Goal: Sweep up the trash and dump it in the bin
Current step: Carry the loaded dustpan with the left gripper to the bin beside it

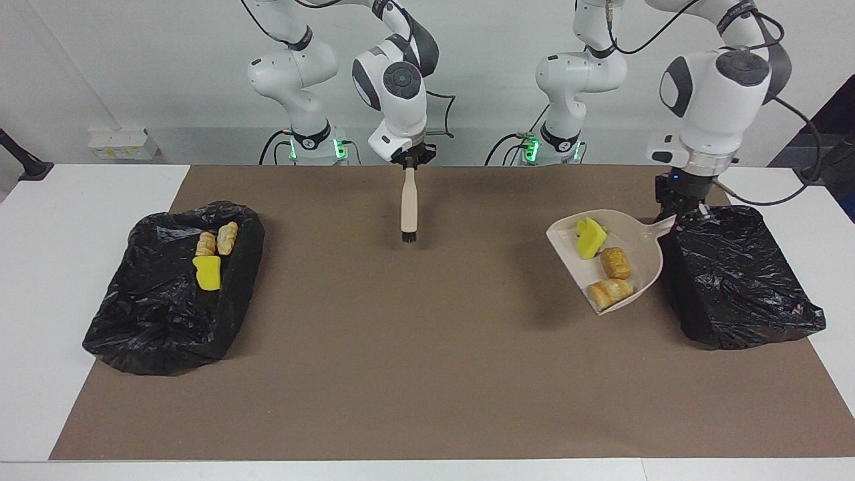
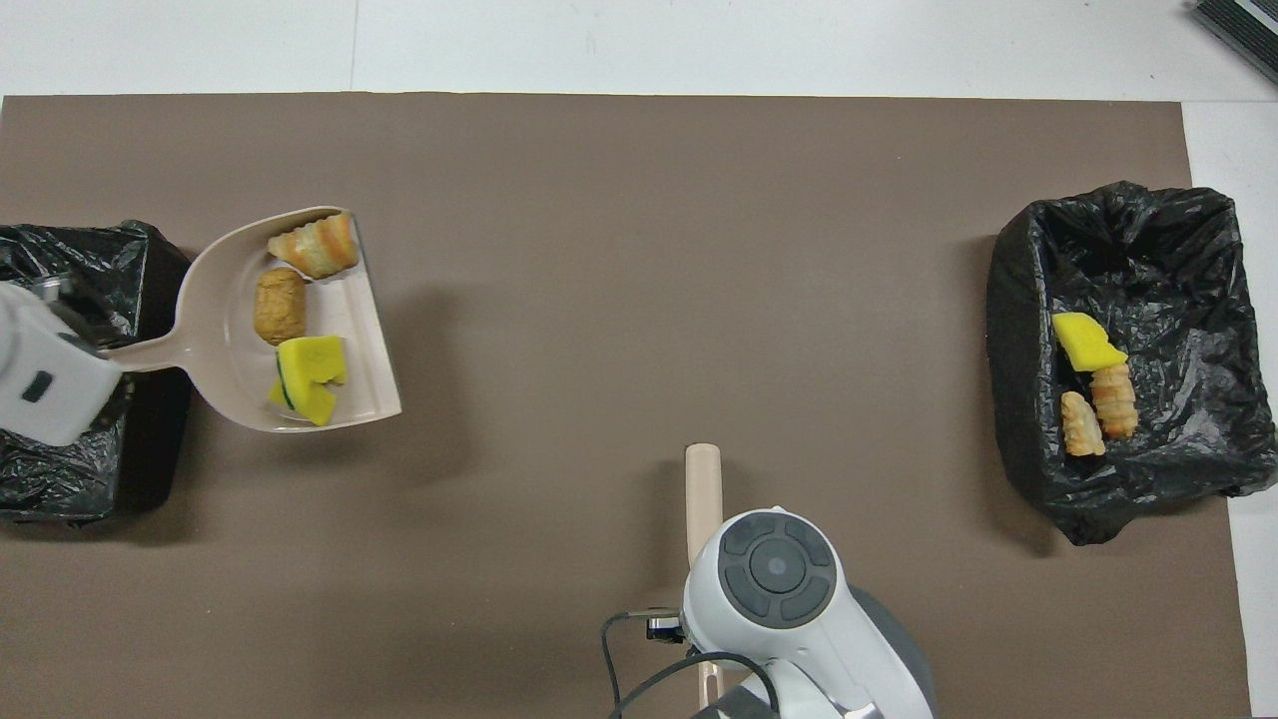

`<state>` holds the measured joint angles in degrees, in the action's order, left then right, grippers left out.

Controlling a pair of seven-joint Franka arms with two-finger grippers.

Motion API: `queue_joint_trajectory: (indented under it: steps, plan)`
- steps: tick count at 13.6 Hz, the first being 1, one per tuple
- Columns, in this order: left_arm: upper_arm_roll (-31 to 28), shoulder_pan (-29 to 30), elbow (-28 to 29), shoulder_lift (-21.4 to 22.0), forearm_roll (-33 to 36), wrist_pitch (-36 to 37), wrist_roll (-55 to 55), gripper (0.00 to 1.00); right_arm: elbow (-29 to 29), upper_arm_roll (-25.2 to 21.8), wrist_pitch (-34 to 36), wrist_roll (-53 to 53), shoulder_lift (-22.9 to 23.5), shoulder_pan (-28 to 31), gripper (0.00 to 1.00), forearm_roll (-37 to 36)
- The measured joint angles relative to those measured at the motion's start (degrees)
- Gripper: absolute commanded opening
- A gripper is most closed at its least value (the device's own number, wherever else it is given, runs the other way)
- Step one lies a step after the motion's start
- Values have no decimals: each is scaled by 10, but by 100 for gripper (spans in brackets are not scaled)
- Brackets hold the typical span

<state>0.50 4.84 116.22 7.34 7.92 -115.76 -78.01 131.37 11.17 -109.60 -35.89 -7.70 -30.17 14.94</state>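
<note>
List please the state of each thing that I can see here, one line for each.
Dustpan: lifted, loaded, held by left gripper beside the empty bin.
Green-and-yellow sponge, two bread lumps: in the dustpan.
Brush: hanging bristles down, held by right gripper.
Bin at the right arm's end: holds yellow sponge, two bread lumps.
</note>
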Motion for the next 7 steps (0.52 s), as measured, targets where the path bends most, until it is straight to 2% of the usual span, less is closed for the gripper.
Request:
queue_joint_trajectory:
  steps: [1, 4, 7]
  plan:
    - [-1, 37, -1, 4, -14, 0, -14, 0, 8, 0, -12, 0, 0, -7, 0, 0]
    - [-4, 144, -10, 7, -33, -2, -60, 0, 36, 0, -55, 0, 1, -24, 14, 0]
    - [-14, 201, -36, -1, -1, -15, -104, 0, 46, 0, -63, -1, 7, -25, 27, 0]
